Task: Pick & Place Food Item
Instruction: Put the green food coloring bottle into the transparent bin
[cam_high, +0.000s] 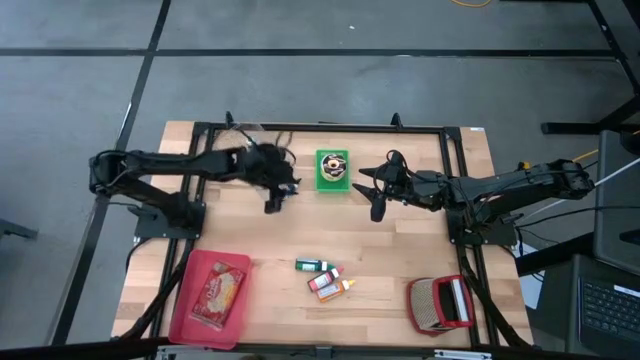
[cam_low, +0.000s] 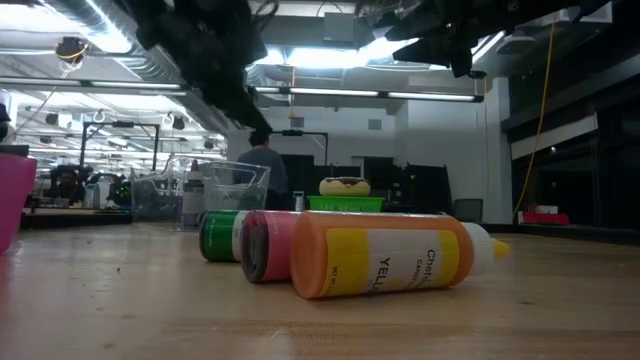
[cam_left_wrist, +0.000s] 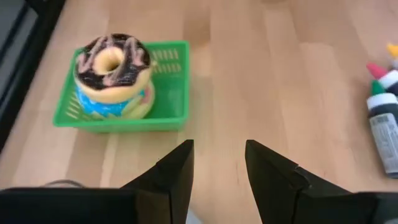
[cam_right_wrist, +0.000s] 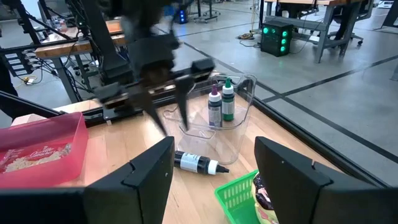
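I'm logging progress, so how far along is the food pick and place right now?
Nothing looks moved yet: the donuts sit stacked in the green basket. In hand: nothing. The left pincer and right pincer hover open and empty either side of it. Grasping and placing remain.

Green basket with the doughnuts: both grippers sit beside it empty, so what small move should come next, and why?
Probably the left gripper should ease toward the green basket and lower over the chocolate doughnut. Its fingers stand open and empty, already facing the basket. The right gripper waits open on the basket's other side.
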